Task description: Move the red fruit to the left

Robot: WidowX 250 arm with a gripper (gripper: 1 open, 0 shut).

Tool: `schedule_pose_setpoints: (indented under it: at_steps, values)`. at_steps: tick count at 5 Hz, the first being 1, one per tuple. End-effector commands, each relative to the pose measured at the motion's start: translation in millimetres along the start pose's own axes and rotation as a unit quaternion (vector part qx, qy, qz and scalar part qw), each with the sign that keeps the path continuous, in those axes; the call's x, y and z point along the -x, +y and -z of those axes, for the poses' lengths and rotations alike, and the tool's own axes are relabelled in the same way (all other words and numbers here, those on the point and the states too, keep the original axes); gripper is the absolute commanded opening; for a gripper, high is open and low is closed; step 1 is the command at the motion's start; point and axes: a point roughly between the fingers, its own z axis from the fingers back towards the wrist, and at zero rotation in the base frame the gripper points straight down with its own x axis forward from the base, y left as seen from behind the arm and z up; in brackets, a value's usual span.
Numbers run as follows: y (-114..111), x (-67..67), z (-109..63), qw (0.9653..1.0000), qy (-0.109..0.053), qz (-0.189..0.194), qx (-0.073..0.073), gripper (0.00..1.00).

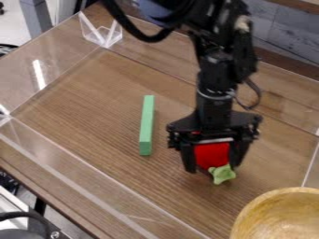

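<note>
The red fruit lies on the wooden table right of centre, its light green stem cap pointing toward the front. My gripper is down over it, open, with one black finger to the fruit's left and the other to its right. The jaws straddle the fruit; I cannot tell whether the pads touch it. The arm hides the fruit's upper part.
A long flat green bar lies left of the fruit. A clear plastic wall rings the table area. A wooden bowl sits at the front right corner.
</note>
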Motion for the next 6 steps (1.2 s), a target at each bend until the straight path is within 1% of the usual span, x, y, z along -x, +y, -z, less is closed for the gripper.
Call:
schedule_pose_setpoints:
  at_steps: [1,2,3,5,6]
  values:
    - [-7.1,-16.9,-17.5,0.9987,-0.014,-0.041,0.029,1.00]
    - [-22.0,-11.2,-9.0,0.9978,-0.016,-0.058,0.029,1.00]
    - [-34.2,-7.4,-1.9,0.9965,-0.022,-0.076,0.026,1.00]
    - [-29.1,-11.7,-31.7,0.9987,-0.020,-0.042,0.019,1.00]
    - [-15.7,-16.7,-20.5,0.9975,-0.023,-0.065,0.017,1.00]
